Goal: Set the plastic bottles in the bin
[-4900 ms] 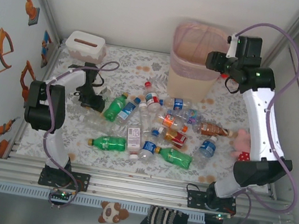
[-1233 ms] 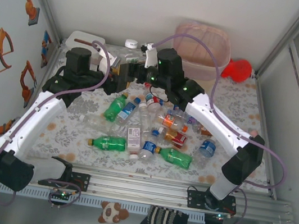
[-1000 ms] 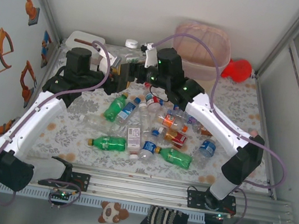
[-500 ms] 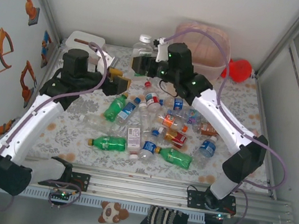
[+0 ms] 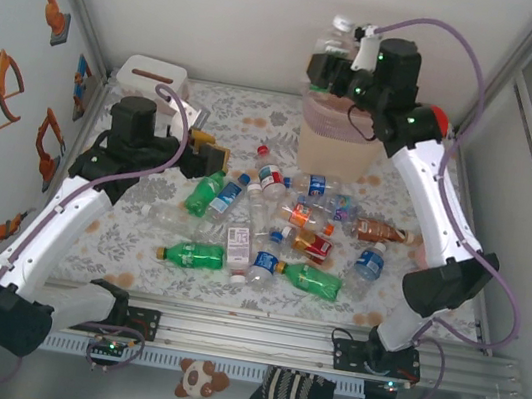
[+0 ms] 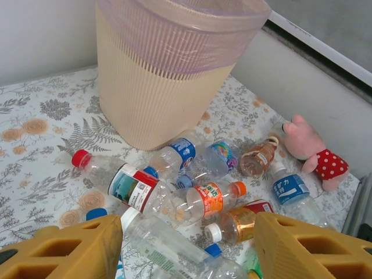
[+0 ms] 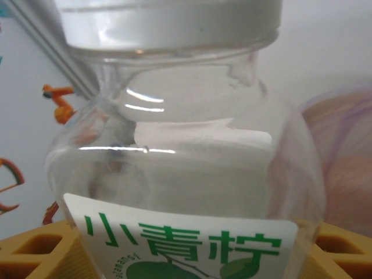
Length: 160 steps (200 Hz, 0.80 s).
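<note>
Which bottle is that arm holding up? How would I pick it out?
Find the tall pink-beige bin at the back of the table. Above it, the right pincer grips one clear bottle. Unlike the bottles lying on the table, it hangs in the air and has a wide white cap and a white label with green characters.

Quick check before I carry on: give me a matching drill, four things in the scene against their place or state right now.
Things:
1. white-capped bottle
2. left gripper
3. pink plush toy
4. tissue box

Places or states:
A. far left corner of the table
B. clamped in the right gripper, raised by the bin
C. open, holding nothing
D. lying right of the bottle pile

Pairs: 1-B, 2-C, 3-D, 4-A
</note>
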### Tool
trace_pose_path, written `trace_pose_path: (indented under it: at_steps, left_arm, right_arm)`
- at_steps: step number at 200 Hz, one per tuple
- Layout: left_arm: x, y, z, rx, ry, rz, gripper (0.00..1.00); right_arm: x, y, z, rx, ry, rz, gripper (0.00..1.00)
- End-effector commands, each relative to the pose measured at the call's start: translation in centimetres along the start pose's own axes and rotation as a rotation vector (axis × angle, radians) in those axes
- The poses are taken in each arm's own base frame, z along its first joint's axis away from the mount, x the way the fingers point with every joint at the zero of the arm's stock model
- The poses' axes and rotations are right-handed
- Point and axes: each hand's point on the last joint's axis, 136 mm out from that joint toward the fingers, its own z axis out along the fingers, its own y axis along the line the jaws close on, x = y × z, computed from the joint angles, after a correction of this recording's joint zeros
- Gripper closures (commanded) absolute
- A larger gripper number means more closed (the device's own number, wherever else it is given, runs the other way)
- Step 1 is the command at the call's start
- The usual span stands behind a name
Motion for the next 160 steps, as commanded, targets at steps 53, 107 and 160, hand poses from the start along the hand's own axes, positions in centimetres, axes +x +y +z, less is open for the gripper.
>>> trace_pose_path:
  at_steps: [53,107,160]
  left_arm:
    - [-0.4,-0.4,-0.7,-0.008,-0.024,0.003,0.39]
    - [0.5,0.2,-0.3,-0.024,-0.007,-0.004,0.39]
    - [1.1,0.5,-0.1,-0.034,0.001,-0.01,0.39]
  right_arm:
    - [-0.4,-9.4,3.7,0.157,0.069,-0.018,0.33]
    - [2.7,-12.8,7.2,0.096,0.192,0.022,0.33]
    - [7.2,-15.4,10.2,0.07,0.313,0.085,0.33]
